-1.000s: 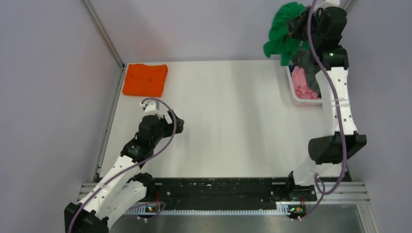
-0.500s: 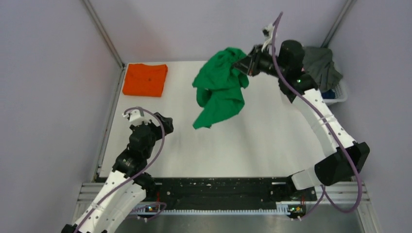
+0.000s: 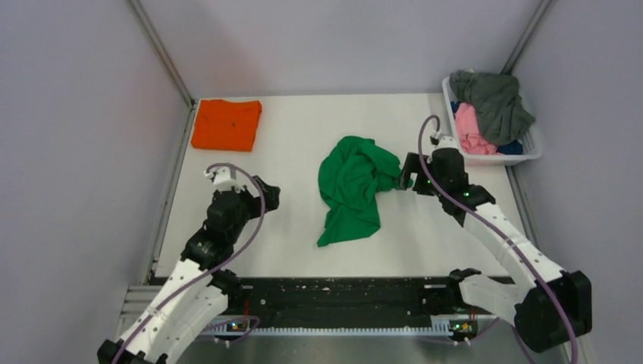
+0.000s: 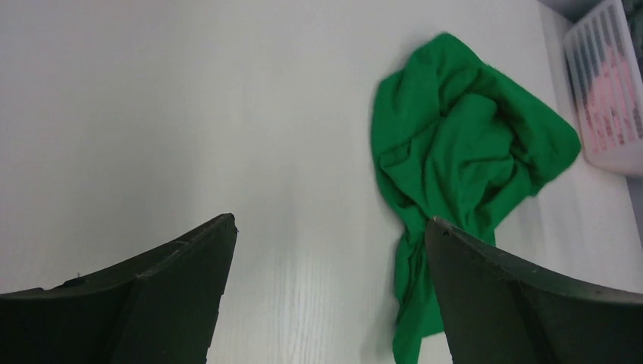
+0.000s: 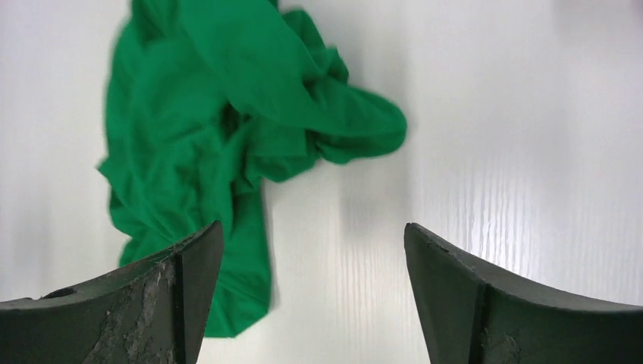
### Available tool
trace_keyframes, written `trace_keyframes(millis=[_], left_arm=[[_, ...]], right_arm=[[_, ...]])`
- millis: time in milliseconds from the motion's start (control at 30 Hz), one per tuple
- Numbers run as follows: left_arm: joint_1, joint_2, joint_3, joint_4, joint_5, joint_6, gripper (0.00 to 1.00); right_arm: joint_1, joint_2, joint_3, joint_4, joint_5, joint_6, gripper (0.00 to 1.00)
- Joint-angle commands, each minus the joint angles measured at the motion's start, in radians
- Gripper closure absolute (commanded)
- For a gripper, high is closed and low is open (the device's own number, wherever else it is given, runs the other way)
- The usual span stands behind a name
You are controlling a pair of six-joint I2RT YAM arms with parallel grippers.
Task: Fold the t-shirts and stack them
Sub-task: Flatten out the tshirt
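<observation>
At the near-left side of the table (image 3: 303,136), the left gripper (image 4: 330,224) is hovering over bare white surface, jaws spread wide and gripping nothing. It's pointing toward the middle, well apart from the cloth.

Mid-table, the green t-shirt (image 3: 352,186) is lying in a crumpled heap, unfolded, with one long tail trailing toward the near edge. It's resting on the table and nothing is holding it.

The right gripper (image 5: 312,227) is sitting just beside the heap's right edge and aiming at it, jaws gaping wide and empty. The wrist view is showing the green bundle ahead of the fingers and off to one side, not between them. I can't tell from overhead whether a fingertip is brushing the fabric.

Far-left corner: the orange t-shirt (image 3: 226,123) is lying folded into a neat rectangle, flat, well apart from the green one.

Far-right corner: the white basket (image 3: 493,159) is sitting at the table's edge. It's holding a grey t-shirt (image 3: 497,102) draped on top, a pink t-shirt (image 3: 470,133) bunched below it, and a bit of blue fabric (image 3: 515,146) peeking out at the near-right side.
</observation>
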Motion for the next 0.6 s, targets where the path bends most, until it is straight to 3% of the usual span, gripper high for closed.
trace_keyframes(millis=[0,133,333,567], left_arm=[[0.000,0.148,0.036,0.131,0.439,0.087,0.01],[-0.036,0.301,0.053,0.103,0.634,0.078,0.01],[-0.203,0.412,-0.052,0.267,0.609,-0.056,0.01],[-0.291,0.659,-0.046,0.462,0.555,-0.144,0.05]], right_arm=[[-0.002,-0.146,-0.019,0.066,0.072,-0.050,0.12],[-0.002,-0.196,-0.065,0.115,0.038,-0.102,0.05],[-0.002,-0.211,-0.138,0.297,-0.071,-0.142,0.01],[-0.005,0.028,-0.041,0.391,-0.095,-0.149,0.01]])
